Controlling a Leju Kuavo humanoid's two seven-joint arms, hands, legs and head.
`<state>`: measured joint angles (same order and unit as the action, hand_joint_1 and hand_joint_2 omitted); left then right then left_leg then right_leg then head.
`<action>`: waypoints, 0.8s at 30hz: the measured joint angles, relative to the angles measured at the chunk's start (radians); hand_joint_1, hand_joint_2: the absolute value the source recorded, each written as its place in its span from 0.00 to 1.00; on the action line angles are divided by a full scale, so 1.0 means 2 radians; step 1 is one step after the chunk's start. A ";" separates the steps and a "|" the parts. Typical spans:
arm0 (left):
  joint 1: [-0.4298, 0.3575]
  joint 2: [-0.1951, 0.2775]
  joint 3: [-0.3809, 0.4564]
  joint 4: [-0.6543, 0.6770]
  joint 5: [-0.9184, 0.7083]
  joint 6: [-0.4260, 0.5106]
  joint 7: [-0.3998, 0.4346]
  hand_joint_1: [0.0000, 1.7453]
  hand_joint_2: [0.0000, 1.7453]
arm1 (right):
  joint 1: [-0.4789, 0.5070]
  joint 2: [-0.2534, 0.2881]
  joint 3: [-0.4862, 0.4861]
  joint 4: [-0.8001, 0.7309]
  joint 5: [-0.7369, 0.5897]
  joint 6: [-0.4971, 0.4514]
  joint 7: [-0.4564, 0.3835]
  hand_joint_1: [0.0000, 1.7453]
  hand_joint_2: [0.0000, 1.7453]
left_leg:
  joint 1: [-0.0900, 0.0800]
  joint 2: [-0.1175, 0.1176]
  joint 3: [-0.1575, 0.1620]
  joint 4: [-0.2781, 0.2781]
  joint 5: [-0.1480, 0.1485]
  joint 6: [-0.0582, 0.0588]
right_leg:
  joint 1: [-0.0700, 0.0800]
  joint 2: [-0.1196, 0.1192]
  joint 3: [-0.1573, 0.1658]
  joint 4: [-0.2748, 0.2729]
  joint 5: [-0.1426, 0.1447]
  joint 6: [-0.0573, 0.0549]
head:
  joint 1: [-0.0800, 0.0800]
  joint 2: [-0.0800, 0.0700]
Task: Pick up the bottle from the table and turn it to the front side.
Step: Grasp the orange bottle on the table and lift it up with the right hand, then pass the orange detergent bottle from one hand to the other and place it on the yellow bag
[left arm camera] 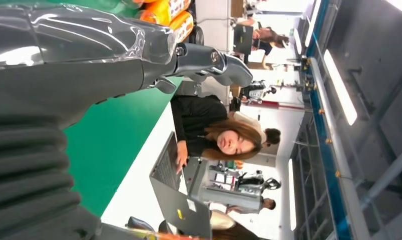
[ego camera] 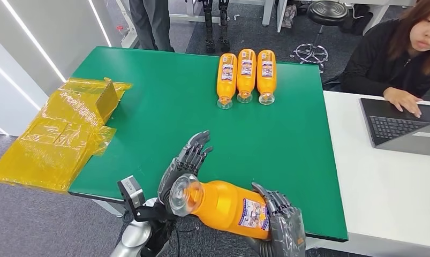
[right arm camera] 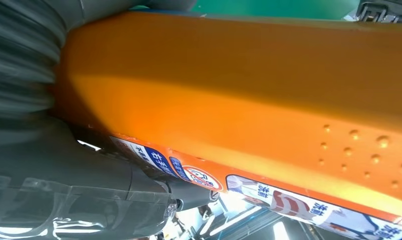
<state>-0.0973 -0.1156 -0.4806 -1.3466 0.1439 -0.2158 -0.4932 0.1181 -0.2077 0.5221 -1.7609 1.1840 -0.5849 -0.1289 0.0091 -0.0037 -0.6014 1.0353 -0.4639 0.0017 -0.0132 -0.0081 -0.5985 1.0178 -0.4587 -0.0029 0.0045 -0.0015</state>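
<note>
- At the far left of the head view, crumpled yellow plastic wrap with a small cardboard box hangs over the left edge of the green table.
- The left hand is at lower centre, fingers spread and holding nothing, just behind the cap end of the bottle.
- The orange bottle lies on its side in the air above the near table edge; its clear cap points left.
- The right hand grips its label end; the frame bottom cuts off the hand.
- The label shows blue and red print, too small to read.
- Three more orange bottles lie side by side at upper centre, near the far edge.
- Between them and the hands the green surface is open.
- At right, a person touches a laptop on a white table.
</note>
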 joint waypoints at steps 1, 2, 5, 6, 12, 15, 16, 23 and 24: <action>0.000 0.000 -0.001 0.000 0.000 0.001 0.000 0.00 1.00 | 0.000 0.001 0.000 0.000 -0.004 0.000 -0.001 1.00 1.00 | 0.000 0.000 0.000 0.000 0.000 0.000 | 0.000 0.000 0.000 0.000 0.000 0.000 | 0.000 0.000; 0.000 0.000 -0.001 0.000 -0.001 0.003 0.000 0.00 1.00 | -0.001 0.002 0.000 0.000 -0.011 -0.001 -0.002 1.00 1.00 | 0.000 0.000 0.000 0.000 0.000 0.000 | 0.000 0.000 0.000 0.000 0.000 0.000 | 0.000 0.000; 0.001 0.001 -0.004 -0.003 -0.008 0.015 -0.001 0.00 1.00 | -0.002 0.007 0.000 0.005 -0.056 -0.007 -0.017 1.00 1.00 | 0.000 0.000 0.000 0.000 0.000 0.000 | 0.000 0.000 0.000 0.000 0.000 0.000 | 0.000 0.000; 0.003 0.002 -0.005 -0.005 -0.010 0.019 -0.001 0.00 1.00 | -0.002 0.008 -0.001 0.008 -0.078 -0.010 -0.025 1.00 1.00 | 0.000 0.000 0.000 0.000 0.000 0.000 | 0.000 0.000 0.000 0.000 0.000 0.000 | 0.000 0.000; 0.022 0.011 -0.006 -0.029 -0.017 0.037 -0.004 0.00 1.00 | -0.008 0.008 -0.022 0.038 -0.176 -0.023 -0.072 1.00 1.00 | 0.000 0.000 0.000 0.000 0.000 0.000 | 0.000 0.000 0.000 0.000 0.000 0.000 | 0.000 0.000; 0.033 0.014 -0.006 -0.043 -0.023 0.041 -0.005 0.00 1.00 | -0.016 0.008 -0.034 0.055 -0.189 -0.022 -0.087 1.00 1.00 | 0.000 0.000 0.000 0.000 0.000 0.000 | 0.000 0.000 0.000 0.000 0.000 0.000 | 0.000 0.000; 0.036 0.015 -0.006 -0.046 -0.025 0.042 -0.005 0.00 1.00 | -0.018 0.008 -0.036 0.060 -0.189 -0.022 -0.090 1.00 1.00 | 0.000 0.000 0.000 0.000 0.000 0.000 | 0.000 0.000 0.000 0.000 0.000 0.000 | 0.000 0.000; 0.051 0.019 -0.006 -0.062 -0.037 0.045 -0.001 0.00 1.00 | -0.021 0.008 -0.038 0.079 -0.186 -0.023 -0.099 1.00 1.00 | 0.000 0.000 0.000 0.000 0.000 0.000 | 0.000 0.000 0.000 0.000 0.000 0.000 | 0.000 0.000; 0.053 0.019 -0.006 -0.064 -0.039 0.045 -0.001 0.00 1.00 | -0.021 0.008 -0.038 0.081 -0.186 -0.023 -0.099 1.00 1.00 | 0.000 0.000 0.000 0.000 0.000 0.000 | 0.000 0.000 0.000 0.000 0.000 0.000 | 0.000 0.000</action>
<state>0.0079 -0.0777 -0.4929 -1.4744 0.0655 -0.1260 -0.4955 0.0756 -0.1919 0.4470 -1.5998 0.8123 -0.6302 -0.3272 0.0092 -0.0039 -0.6018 1.0352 -0.4640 0.0017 -0.0131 -0.0083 -0.5984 1.0178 -0.4588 -0.0029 0.0045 -0.0015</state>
